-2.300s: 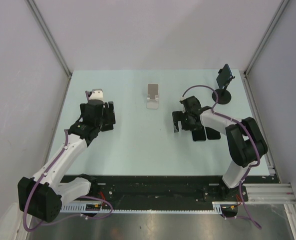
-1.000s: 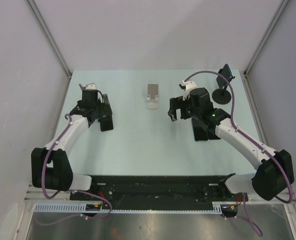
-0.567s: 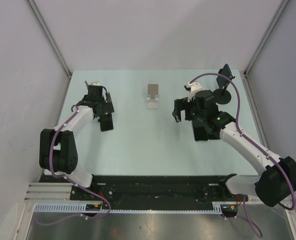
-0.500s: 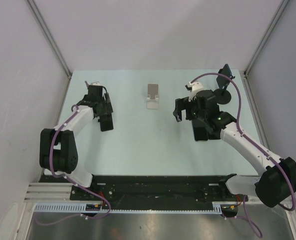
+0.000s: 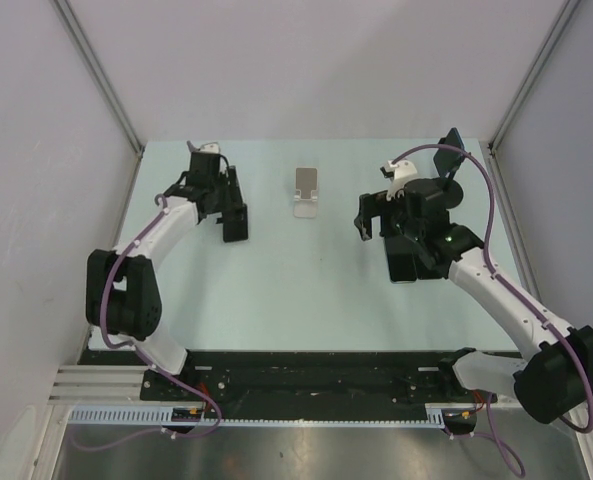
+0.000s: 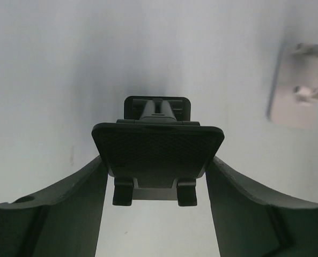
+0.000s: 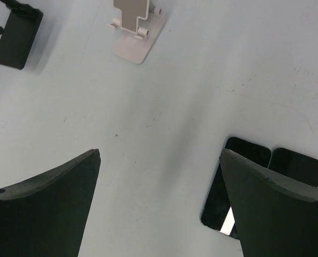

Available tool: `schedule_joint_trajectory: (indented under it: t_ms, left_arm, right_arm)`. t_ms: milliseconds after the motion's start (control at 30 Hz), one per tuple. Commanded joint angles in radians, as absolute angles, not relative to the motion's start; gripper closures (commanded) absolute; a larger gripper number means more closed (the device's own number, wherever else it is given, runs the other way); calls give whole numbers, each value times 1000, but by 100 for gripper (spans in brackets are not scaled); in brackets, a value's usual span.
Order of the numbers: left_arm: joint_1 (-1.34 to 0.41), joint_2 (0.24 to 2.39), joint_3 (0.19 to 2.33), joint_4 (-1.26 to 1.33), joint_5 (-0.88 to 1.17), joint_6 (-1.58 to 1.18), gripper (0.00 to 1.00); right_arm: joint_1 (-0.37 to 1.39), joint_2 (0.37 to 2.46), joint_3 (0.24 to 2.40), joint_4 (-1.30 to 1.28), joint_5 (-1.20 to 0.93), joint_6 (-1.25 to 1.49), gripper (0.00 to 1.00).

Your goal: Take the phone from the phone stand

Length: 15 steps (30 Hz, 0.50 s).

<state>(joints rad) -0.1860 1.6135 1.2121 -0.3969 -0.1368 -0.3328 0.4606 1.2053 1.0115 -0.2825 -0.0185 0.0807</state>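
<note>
- Left hand (image 6: 156, 166): partly open, fingers (image 6: 67, 209) straddling black stand (image 6: 157, 147); gripping or merely close, I cannot tell.
- Right hand (image 7: 159, 155): wide open, empty, over the surface (image 7: 164, 96).
- Phone (image 5: 452, 147): upper right of top view, probably on pole stand (image 5: 448, 168); right arm (image 5: 496, 290) hides its base.

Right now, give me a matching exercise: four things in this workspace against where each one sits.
Things:
1. black stand
2. white stand
3. pair of flat phones
4. mounted phone

Places:
A. raised off the table in the far right corner
B. lying side by side on the table, close to the right gripper
C. between the fingers of the left gripper
D. empty, at mid-table between the two arms

Pairs: 1-C, 2-D, 3-B, 4-A
</note>
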Motion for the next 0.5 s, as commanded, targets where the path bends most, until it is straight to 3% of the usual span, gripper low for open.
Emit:
schedule_joint_trajectory:
  t_ms: [0, 467]
  left_arm:
    - [-265, 1699, 1376, -348, -121, -351, 65]
    - [-374, 1999, 1753, -347, -146, -230, 67]
  right_arm:
    - [453, 1160, 996, -278, -11, 61, 0]
    - [442, 1095, 971, -324, 23, 63, 0]
